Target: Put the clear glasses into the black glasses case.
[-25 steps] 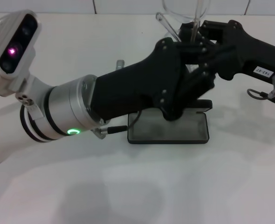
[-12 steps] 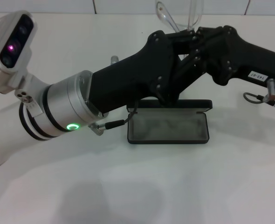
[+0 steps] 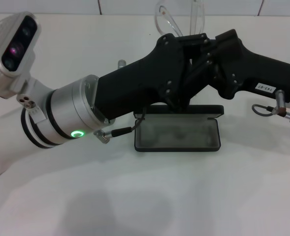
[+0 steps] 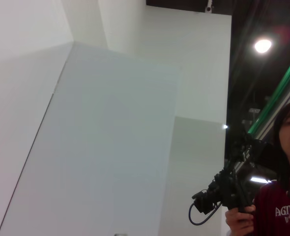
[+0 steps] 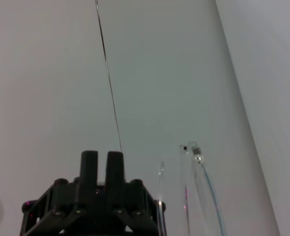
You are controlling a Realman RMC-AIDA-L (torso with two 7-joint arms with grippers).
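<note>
Right gripper (image 5: 102,160) up in the air over the rear middle of the tabletop (image 3: 135,196), reaching in from the right edge. In the right wrist view, two black fingers (image 5: 89,164) standing side by side with only a thin slit between, so narrow, nothing seen in the slit. Left gripper (image 3: 182,61) coming in from the left edge on a long black housing, meeting the right gripper nose to nose. Grip state of the left one: cannot tell, tips buried among the black linkages. The clear glasses (image 3: 198,17) sticking up above the junction of the two grippers, lifted off the tabletop, lower part hidden behind the black bodies; which gripper carries them not readable. In the right wrist view, thin clear arms and a curved lens edge standing just beside the fingers, not between them. The black glasses case (image 3: 177,133) lying open on the tabletop near its middle, directly below the two grippers, grey lining facing up, lid hinged back along the far side, nothing inside. Thin black cable looping from the left wrist up to the black housing, in front of the case's left end. Left wrist view aimed upward: white wall panels and a person in a dark red shirt (image 4: 282,201) holding a camera rig (image 4: 228,189).
</note>
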